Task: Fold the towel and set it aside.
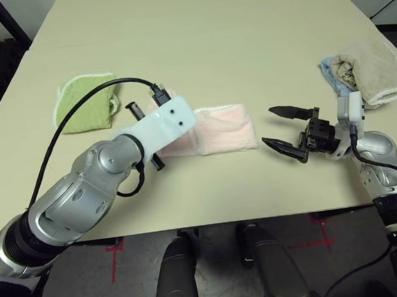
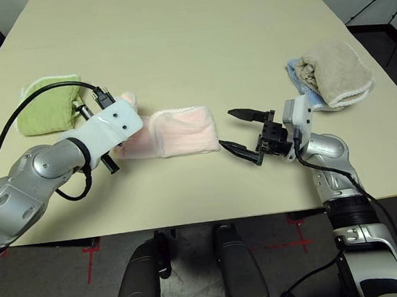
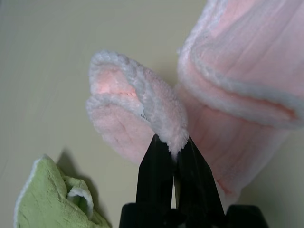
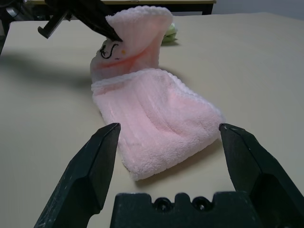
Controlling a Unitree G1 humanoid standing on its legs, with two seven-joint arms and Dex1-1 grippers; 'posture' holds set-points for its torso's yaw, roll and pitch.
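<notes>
Beige surface (image 1: 196, 44) carries 3 cloth items, with dark floor visible beyond its edges.

The towel (image 1: 221, 129), pale pink terry with white stitched edging, lies near the middle of the surface, between the 2 arms. Most of it rests flat in a folded, layered strip. Its end toward the robot's left is lifted off the surface and curled over, showing a small dark embroidered mark (image 4: 110, 50) on the raised flap.

The left claw (image 3: 175, 145) is closed tight on the white-edged corner of that raised end; both black fingers (image 3: 154, 166) pinch the terry between them. The silver left forearm with its white wrist housing (image 1: 163, 124) reaches in over the towel's left portion.

The right claw (image 1: 274, 128) sits just beside the towel's right end, apart from it, pointing toward it at a low, level attitude. Its 2 black fingers (image 4: 90, 166) are spread wide with nothing between them.

A smaller green cloth (image 1: 87, 102) lies bunched to the left of the towel, near the lifted end. A beige-and-blue cloth bundle (image 1: 369, 71) lies at the right side of the surface, beyond the right arm.
</notes>
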